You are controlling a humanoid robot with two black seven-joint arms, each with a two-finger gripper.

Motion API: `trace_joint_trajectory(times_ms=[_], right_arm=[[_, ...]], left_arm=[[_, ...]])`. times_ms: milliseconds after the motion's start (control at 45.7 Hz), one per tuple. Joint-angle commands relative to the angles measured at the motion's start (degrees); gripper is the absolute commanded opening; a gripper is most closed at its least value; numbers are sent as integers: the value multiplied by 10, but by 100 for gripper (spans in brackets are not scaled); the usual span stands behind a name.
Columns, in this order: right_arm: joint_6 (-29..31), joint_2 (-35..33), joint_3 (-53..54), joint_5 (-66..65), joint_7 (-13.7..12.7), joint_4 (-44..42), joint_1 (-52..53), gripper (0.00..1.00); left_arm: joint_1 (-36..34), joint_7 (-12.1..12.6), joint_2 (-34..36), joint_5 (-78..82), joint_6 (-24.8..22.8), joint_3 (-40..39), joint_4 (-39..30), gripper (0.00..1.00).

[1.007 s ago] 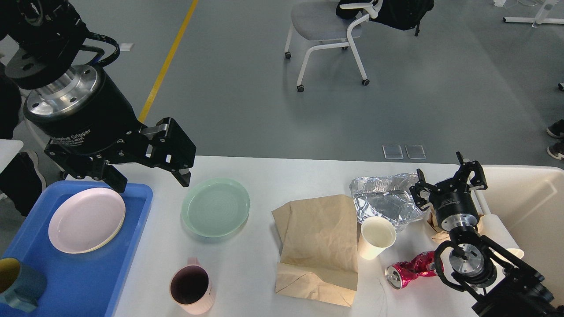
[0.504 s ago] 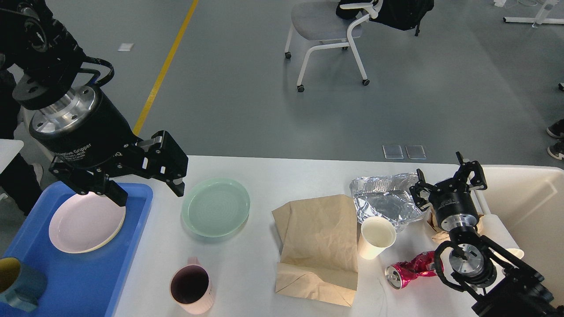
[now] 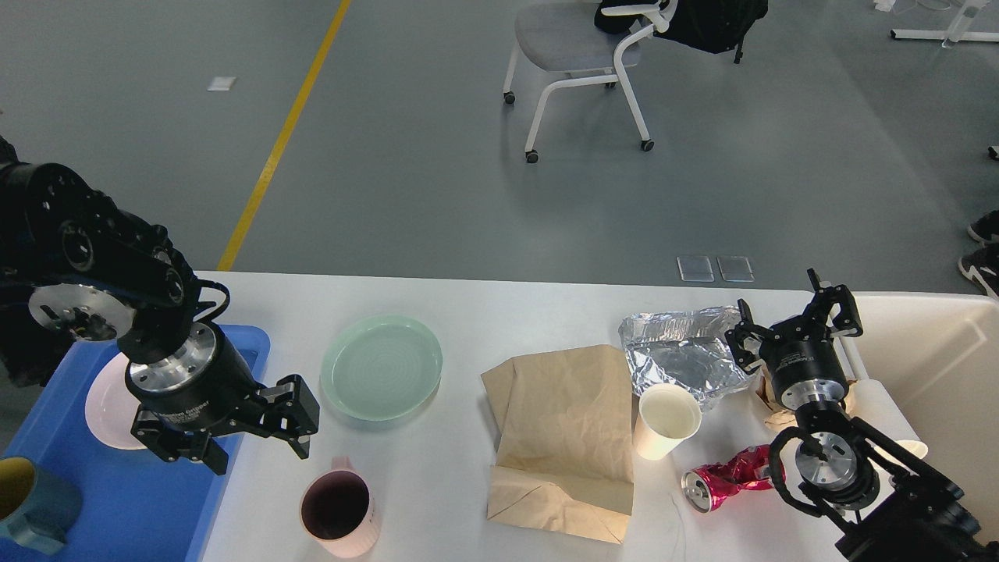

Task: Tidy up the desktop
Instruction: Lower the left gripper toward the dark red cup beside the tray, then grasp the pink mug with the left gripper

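Observation:
The white desktop [image 3: 468,304] holds a pale green plate [image 3: 382,367], a pink mug [image 3: 340,507], a brown paper bag [image 3: 563,437], crumpled foil [image 3: 680,353], a white paper cup [image 3: 666,420] and a crushed red can [image 3: 722,478]. My left gripper [image 3: 257,457] is open and empty, well above the tray's right edge, up and left of the pink mug. My right gripper [image 3: 794,324] is open and empty, right of the foil, over crumpled brown paper [image 3: 776,410].
A blue tray [image 3: 140,507] at the left holds a pink plate [image 3: 105,406], partly hidden by my left arm, and a dark teal mug [image 3: 31,503]. A cream-white bin [image 3: 936,375] stands at the right edge. A white chair [image 3: 581,47] stands on the floor beyond.
My left arm has swung down and toward me, from high above the tray's far end to still well above the table, up and left of the pink mug. Its jaws stay open. The right arm has not moved.

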Motion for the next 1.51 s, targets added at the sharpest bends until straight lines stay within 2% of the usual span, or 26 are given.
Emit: trace_joint_trajectory(times_ms=[0, 131, 197, 285, 460, 679, 854, 1007, 1116, 1489], right_arm=[[0, 0, 0, 0, 0, 0, 0, 100], [0, 0, 0, 0, 0, 0, 0, 100], [0, 0, 0, 0, 0, 0, 0, 100], [0, 0, 0, 0, 0, 0, 0, 100], [0, -1, 0, 0, 0, 0, 0, 100], [0, 0, 0, 0, 0, 0, 0, 100], [0, 0, 0, 0, 0, 0, 0, 100], [0, 0, 0, 0, 0, 1, 0, 100], [0, 0, 0, 0, 0, 1, 0, 100], [0, 0, 0, 0, 1, 1, 0, 100]], left_arm=[[77, 17, 14, 8, 31, -52, 6, 85], [142, 25, 68, 59, 77, -82, 18, 85], [158, 25, 69, 70, 108, -82, 21, 85], [169, 27, 54, 71, 136, -77, 24, 85], [206, 28, 40, 71, 158, -82, 38, 85], [256, 28, 13, 72, 210, -83, 62, 85], [269, 27, 3, 73, 227, -86, 65, 84], [291, 29, -11, 73, 266, -103, 76, 83], [310, 32, -27, 72, 288, -104, 90, 80], [323, 44, -33, 72, 288, -101, 94, 58]])
